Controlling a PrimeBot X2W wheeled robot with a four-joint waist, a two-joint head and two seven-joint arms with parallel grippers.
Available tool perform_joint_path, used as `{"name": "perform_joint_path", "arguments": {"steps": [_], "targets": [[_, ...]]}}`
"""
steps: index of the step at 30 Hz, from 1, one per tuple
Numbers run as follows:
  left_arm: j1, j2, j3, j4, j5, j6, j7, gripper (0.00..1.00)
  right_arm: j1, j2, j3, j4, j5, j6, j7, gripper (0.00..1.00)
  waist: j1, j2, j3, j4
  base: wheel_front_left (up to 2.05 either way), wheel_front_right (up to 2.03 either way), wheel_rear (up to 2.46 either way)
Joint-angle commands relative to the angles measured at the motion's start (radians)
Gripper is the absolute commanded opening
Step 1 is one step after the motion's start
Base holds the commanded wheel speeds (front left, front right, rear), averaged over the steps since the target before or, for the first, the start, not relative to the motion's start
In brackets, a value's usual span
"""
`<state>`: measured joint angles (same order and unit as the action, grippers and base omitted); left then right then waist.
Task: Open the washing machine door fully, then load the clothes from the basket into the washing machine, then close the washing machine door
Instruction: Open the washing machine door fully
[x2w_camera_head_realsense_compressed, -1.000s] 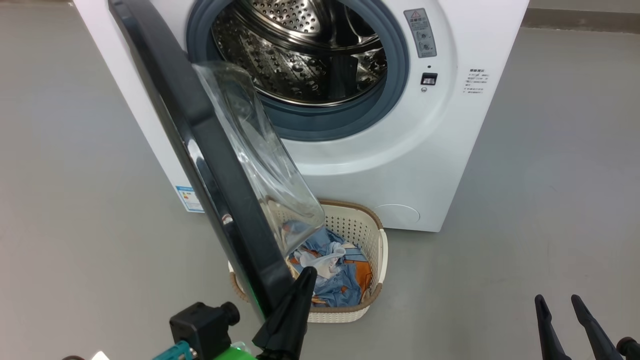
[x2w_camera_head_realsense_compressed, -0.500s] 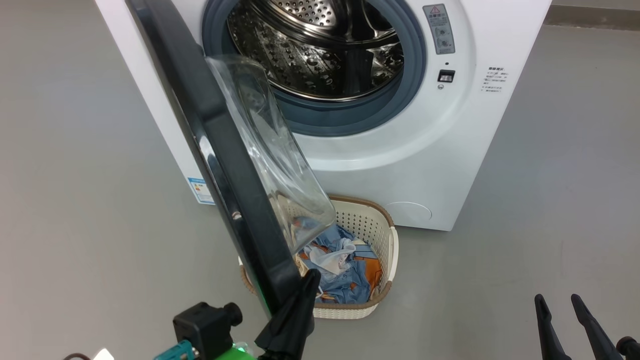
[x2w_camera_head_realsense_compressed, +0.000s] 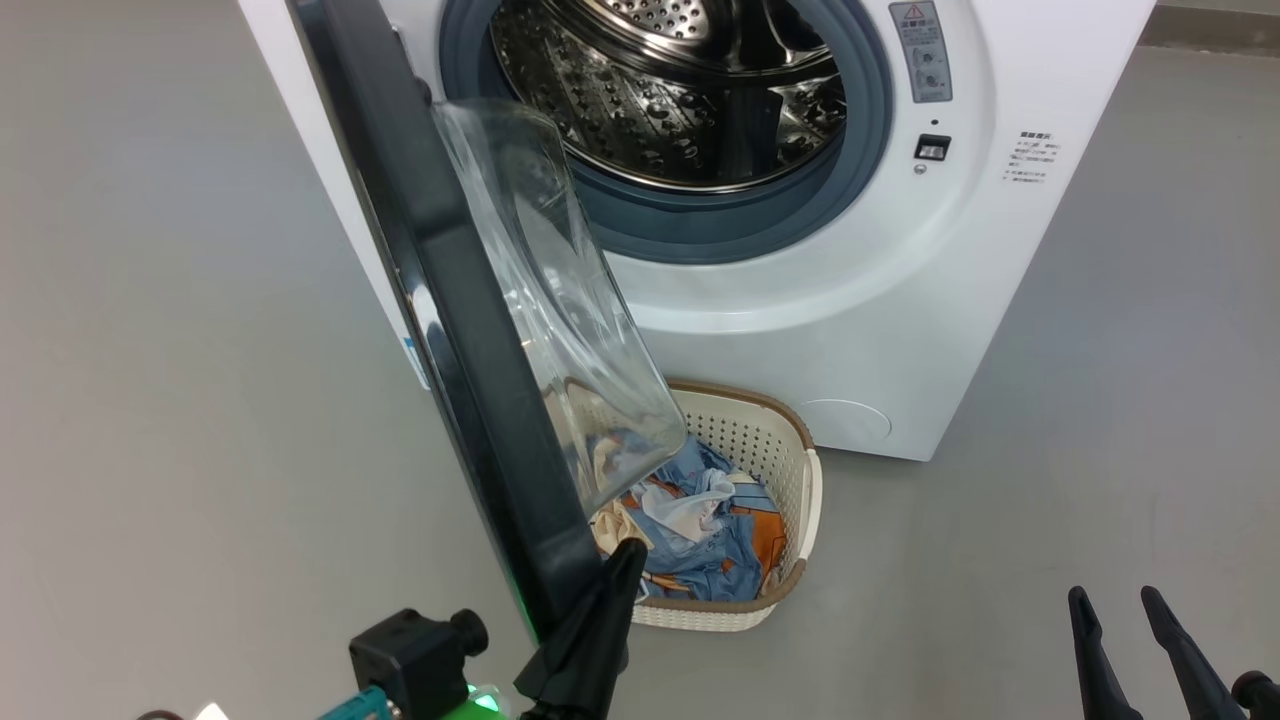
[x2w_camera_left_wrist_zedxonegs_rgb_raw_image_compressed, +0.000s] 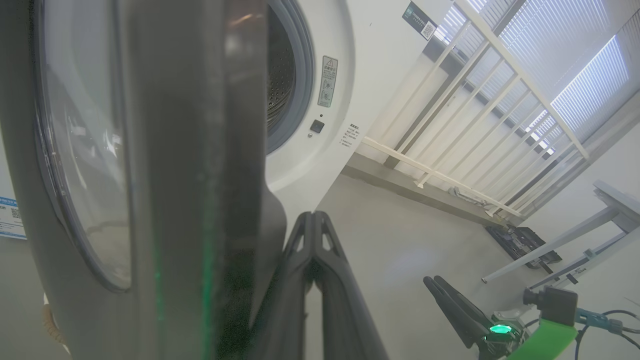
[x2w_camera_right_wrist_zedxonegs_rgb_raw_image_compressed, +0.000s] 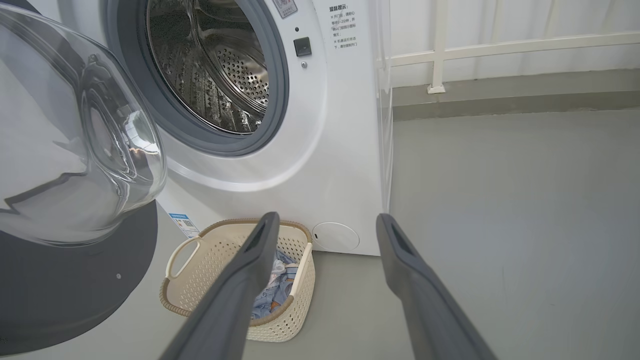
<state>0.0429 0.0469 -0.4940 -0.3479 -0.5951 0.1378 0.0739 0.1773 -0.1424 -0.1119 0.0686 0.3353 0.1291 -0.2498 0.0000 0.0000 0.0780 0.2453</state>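
One illegible grey warning sticker (x2w_camera_head_realsense_compressed: 921, 52) fronts the washing machine (x2w_camera_head_realsense_compressed: 850, 330).

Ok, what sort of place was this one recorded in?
Probably a lab or test room set up for laundry, not a home. A white front-loading washing machine stands alone on a bare grey floor, and behind it a white railing runs before windows covered with blinds.

The washing machine door (x2w_camera_head_realsense_compressed: 450, 300) hides half the basket (x2w_camera_head_realsense_compressed: 806, 500)
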Motion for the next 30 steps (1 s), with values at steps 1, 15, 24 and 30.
{"name": "perform_joint_path", "arguments": {"steps": [1, 15, 24, 30], "targets": [[-0.029, 0.007, 0.055, -0.005, 0.008, 0.024, -0.014, 0.00, -0.040, -0.021, 0.022, -0.020, -0.012, 0.002, -0.012, 1.00, 0.0000, 0.0000, 0.000, 0.007, 0.00, 0.00, 0.00], [-0.028, 0.025, 0.065, -0.017, 0.021, 0.043, -0.011, 0.00, -0.040, -0.021, 0.025, -0.016, -0.008, 0.002, -0.012, 1.00, 0.0000, 0.0000, 0.009, 0.101, 0.00, 0.00, 0.00], [-0.014, 0.049, 0.115, -0.018, 0.026, 0.072, -0.022, 0.00, -0.043, -0.020, 0.026, -0.014, -0.009, 0.002, -0.012, 1.00, 0.0000, 0.0000, 0.009, 0.155, 0.00, 0.00, 0.00], [0.011, 0.068, 0.173, -0.017, 0.019, 0.097, -0.040, 0.00, -0.039, -0.025, 0.027, -0.011, -0.007, 0.002, -0.012, 1.00, 0.0000, 0.0000, 0.002, 0.178, 0.00, 0.00, 0.00]]}}
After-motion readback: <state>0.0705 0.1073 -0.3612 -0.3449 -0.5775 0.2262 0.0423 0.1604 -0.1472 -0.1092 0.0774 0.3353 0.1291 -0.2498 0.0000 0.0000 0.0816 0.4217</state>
